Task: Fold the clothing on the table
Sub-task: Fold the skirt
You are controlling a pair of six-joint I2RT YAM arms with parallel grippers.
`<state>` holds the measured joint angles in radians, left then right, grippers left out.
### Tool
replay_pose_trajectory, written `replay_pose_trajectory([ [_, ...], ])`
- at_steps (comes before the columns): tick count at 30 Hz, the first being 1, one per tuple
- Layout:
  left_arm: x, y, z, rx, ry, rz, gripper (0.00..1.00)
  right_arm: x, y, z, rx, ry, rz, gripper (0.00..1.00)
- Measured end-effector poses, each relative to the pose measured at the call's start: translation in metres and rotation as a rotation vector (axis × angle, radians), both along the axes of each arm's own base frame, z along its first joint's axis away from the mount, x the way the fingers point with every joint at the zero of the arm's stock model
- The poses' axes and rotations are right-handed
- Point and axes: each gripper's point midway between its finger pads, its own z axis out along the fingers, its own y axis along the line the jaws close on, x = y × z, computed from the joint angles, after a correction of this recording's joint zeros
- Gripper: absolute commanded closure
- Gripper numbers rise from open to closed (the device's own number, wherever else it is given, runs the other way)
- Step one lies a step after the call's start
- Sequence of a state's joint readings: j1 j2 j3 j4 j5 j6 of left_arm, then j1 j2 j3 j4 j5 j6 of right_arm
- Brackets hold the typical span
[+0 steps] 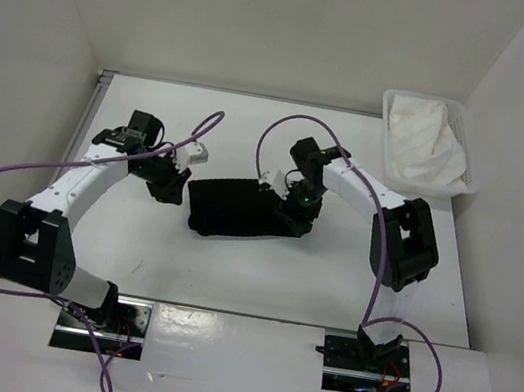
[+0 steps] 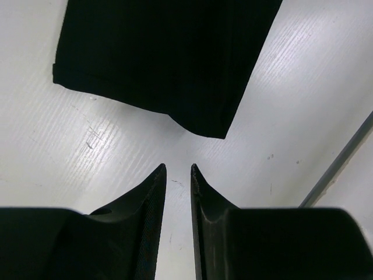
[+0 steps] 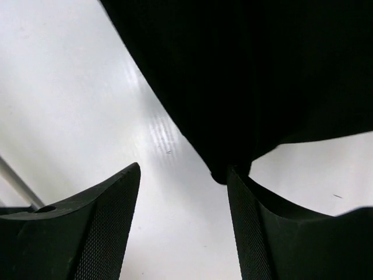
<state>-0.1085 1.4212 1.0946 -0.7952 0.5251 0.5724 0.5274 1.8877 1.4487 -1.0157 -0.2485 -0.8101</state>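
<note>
The black clothing lies as a compact folded rectangle in the middle of the white table. My left gripper sits just off its left edge. In the left wrist view the clothing lies ahead of the left gripper, whose jaws stand slightly open with bare table between them. My right gripper is at the clothing's right end. In the right wrist view the right gripper is wide open over bare table, and a corner of the clothing touches its right fingertip.
A white plastic bin holding a white cloth stands at the back right. White walls enclose the table on three sides. A metal rail runs along the left edge, and the rail in the left wrist view is the one along the front edge.
</note>
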Motion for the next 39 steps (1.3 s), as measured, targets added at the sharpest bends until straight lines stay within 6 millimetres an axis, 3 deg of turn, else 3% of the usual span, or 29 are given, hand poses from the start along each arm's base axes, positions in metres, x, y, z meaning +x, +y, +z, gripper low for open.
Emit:
replay_pose_trajectory([
  [3, 0.001, 0.001, 0.011, 0.000, -0.041, 0.014, 0.70, -0.006, 0.002, 0.000, 0.005, 0.034, 0.013, 0.30],
  [8, 0.004, 0.004, 0.040, -0.020, -0.134, 0.084, 0.68, 0.008, 0.020, 0.014, 0.073, -0.002, -0.006, 0.26],
  [12, 0.011, 0.012, 0.058, -0.041, -0.177, 0.177, 0.66, 0.032, 0.040, 0.025, 0.150, -0.082, -0.064, 0.24],
  [18, 0.027, 0.028, 0.065, -0.016, -0.184, 0.373, 0.62, 0.070, 0.071, 0.038, 0.220, -0.213, -0.167, 0.24],
  [22, 0.035, 0.047, 0.072, 0.018, -0.201, 0.538, 0.38, 0.101, 0.099, 0.027, 0.231, -0.287, -0.214, 0.23],
  [23, 0.036, 0.051, 0.075, 0.025, -0.212, 0.577, 0.20, 0.104, 0.102, 0.020, 0.224, -0.285, -0.223, 0.23],
  [25, 0.034, 0.061, 0.085, 0.034, -0.246, 0.639, 0.01, 0.110, 0.106, 0.007, 0.211, -0.282, -0.237, 0.23],
  [28, 0.031, 0.072, 0.102, 0.037, -0.306, 0.707, 0.01, 0.112, 0.106, -0.010, 0.185, -0.267, -0.254, 0.23],
  [31, 0.028, 0.078, 0.110, 0.039, -0.335, 0.744, 0.01, 0.111, 0.106, -0.014, 0.177, -0.258, -0.265, 0.22],
  [39, 0.027, 0.083, 0.099, 0.064, -0.325, 0.764, 0.01, 0.101, 0.108, -0.014, 0.174, -0.256, -0.261, 0.20],
])
